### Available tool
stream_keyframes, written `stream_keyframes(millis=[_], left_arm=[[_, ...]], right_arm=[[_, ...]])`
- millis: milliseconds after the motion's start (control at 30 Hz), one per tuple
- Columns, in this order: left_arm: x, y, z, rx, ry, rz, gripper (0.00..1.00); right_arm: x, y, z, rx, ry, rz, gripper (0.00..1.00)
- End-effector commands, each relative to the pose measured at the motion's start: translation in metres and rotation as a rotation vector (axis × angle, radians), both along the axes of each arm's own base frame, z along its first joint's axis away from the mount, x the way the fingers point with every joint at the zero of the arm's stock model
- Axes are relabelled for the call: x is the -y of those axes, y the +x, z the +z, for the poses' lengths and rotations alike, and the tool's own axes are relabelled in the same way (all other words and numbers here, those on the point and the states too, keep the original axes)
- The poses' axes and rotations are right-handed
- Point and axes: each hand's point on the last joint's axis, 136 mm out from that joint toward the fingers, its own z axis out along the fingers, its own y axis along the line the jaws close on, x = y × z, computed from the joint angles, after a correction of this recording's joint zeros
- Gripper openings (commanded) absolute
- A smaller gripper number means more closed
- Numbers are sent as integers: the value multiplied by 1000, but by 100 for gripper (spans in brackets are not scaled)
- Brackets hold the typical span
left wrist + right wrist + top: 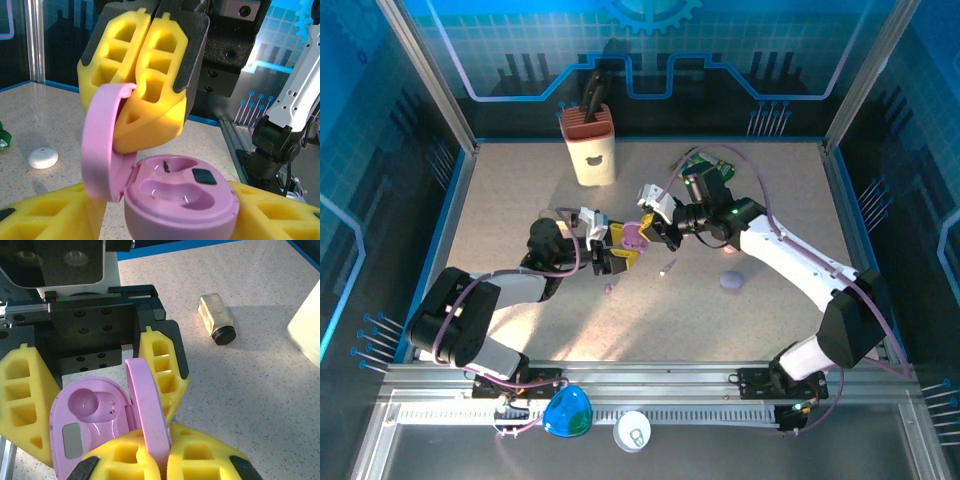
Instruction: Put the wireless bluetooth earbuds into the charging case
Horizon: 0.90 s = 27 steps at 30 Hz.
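Open lilac charging case (175,220), empty wells (167,192)

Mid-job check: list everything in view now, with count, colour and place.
charging case: 1, pink, open, between both grippers
earbuds: 2 seen, lilac, table near case
oval case: 1, purple, table right
oval pebble: 1, white, table
bottle: 1, beige, black cap, on table
holder: 1, cream, far table
green object: 1, far table
blue object: 1, front rail
disc: 1, white, front rail
left gripper: 1, yellow, gripping charging case
right gripper: 1, yellow, pinching its lid
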Motion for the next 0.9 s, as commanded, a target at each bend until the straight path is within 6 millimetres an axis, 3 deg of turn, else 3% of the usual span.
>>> stream_keyframes(millis=[0,300,467,567,733,867], left_arm=[[4,-1,12,48,-15,-28,58],[4,-1,9,39,-14,-30,51],[4,-1,10,36,-16,-32,41],[4,-1,10,35,-18,-32,37],[2,2,9,41,-19,-6,36],[-1,7,10,50,-22,22,37]], right_arm=[[-11,-4,12,14,31,40,0],[-9,-3,16,30,40,24,0],[-8,-3,15,25,43,21,2],[-8,-2,17,25,56,9,16],[-2,4,30,7,138,-30,54],[8,7,42,-18,229,-60,63]])
